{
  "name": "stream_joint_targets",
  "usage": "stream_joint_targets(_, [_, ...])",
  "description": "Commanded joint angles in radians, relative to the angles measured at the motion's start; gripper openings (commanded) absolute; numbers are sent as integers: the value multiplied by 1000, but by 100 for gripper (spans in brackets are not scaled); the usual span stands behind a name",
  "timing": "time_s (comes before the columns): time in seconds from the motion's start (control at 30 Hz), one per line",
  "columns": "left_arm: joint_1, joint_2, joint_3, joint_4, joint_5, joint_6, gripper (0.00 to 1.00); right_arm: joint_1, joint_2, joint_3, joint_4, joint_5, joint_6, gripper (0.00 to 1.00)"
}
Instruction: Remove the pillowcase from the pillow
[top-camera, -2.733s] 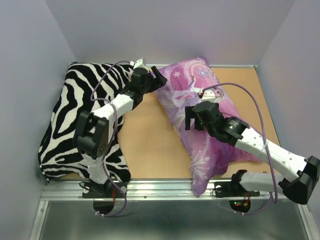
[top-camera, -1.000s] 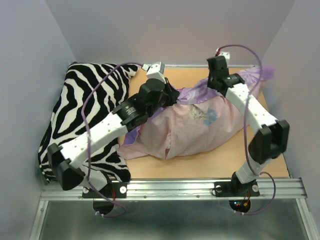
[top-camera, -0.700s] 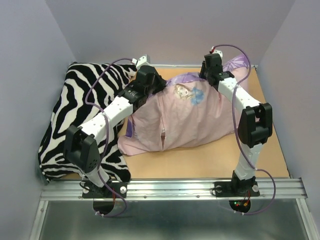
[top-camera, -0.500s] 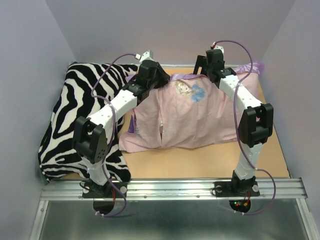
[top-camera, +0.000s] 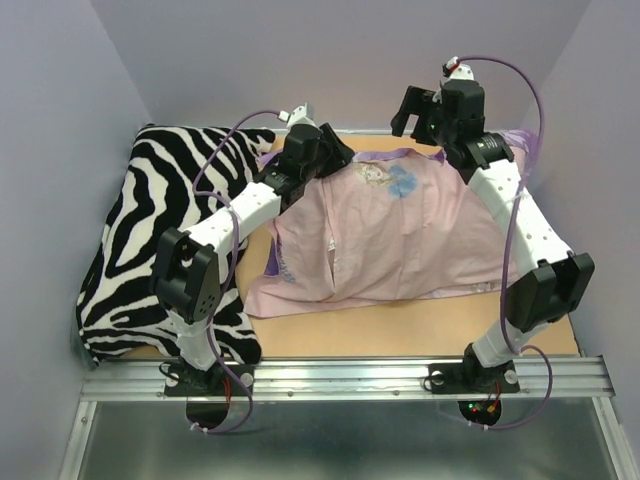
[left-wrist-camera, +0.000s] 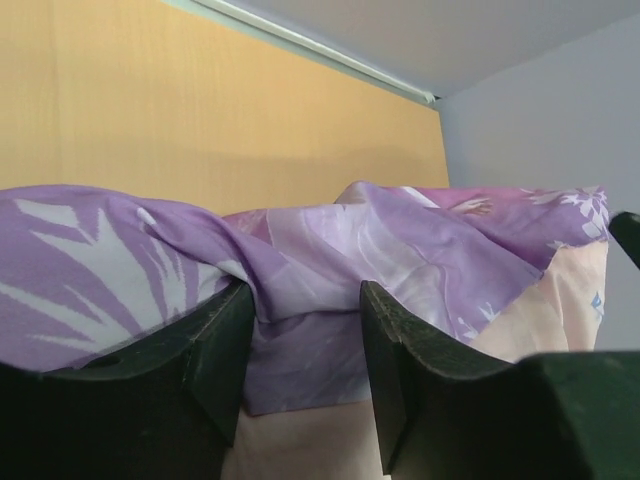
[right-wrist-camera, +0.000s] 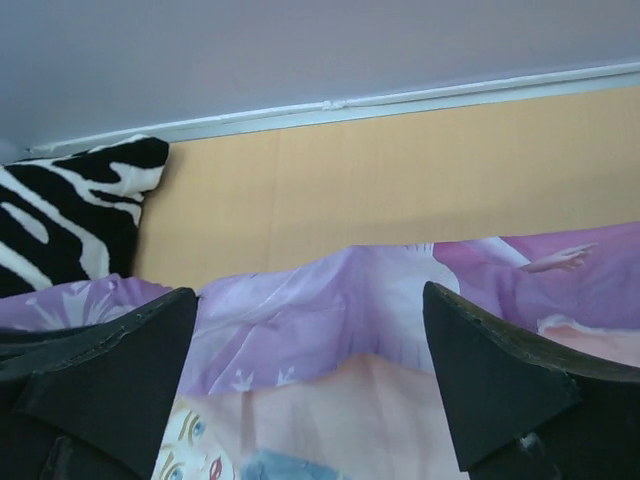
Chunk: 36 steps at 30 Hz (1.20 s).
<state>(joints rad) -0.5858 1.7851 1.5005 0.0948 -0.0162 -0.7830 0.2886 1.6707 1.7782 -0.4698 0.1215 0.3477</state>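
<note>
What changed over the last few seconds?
The pillowcase went from purple side out, lying diagonally, to pink side out and spread wide. The right gripper rose and its fingers are open; the left gripper is opening at the far edge. The zebra cushion stayed put.

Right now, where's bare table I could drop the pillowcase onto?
Best is the near strip of table between the pillowcase hem and the metal rail. A thinner bare band runs along the far wall, behind the cloth. The left is taken by the zebra cushion. The middle is crowded: cloth, left pincer, right pincer.
</note>
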Motion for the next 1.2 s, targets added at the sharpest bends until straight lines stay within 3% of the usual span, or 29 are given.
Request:
stream_joint_targets(0.0, [-25,5,67,-49,-25,77,60,27,-58,-65,51,-46,-6,99])
stream_joint_targets(0.17, [-25,-55,89,-50,-42,148,64,196,-152,-238,53,65,-13,99])
stream_joint_targets(0.3, [-25,-130,92,-90,-123,183,76,406,-186,-411,92,223,3,99])
stream_joint_targets(0.5, [-25,-254,-26,-93,-238,180,78,547,-141,-458,157,368,-16,99])
stream_joint_targets(0.73, [-32,-465,-282,-115,-300,142,78,558,-89,-474,175,532,-12,98])
stream_joint_targets(0.93, [-106,-584,-483,-99,-306,84,78,547,-60,-399,177,524,-49,98])
stream_joint_targets(1.17, [-175,-664,-612,-64,-301,76,77,509,-48,-384,177,469,-39,98])
